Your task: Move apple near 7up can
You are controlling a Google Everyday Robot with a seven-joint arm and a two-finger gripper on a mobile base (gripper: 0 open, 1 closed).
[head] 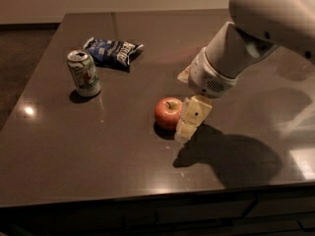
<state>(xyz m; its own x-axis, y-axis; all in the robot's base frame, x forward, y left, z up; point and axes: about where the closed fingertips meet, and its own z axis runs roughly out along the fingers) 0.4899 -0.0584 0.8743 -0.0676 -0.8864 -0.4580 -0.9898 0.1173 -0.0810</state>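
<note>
So, apple: the small round red-orange apple (167,113) sits stem up near the middle of the dark brown, glossy bench (98,146).
Can: the slim white and green 7up can (84,74) with a silver top stands upright toward the left side, well apart from the apple.
Bag: a crumpled dark blue chip bag (114,52) lies flat just behind the can, to its right.
End effector: my cream-coloured end effector (188,123) hangs low over the bench, right against the apple's right side. It is released, not clenched.
Arm: the white arm (236,48) reaches in from the upper right.
Shadow: the arm's dark shadow (231,159) lies on the bench to the right of the apple.
</note>
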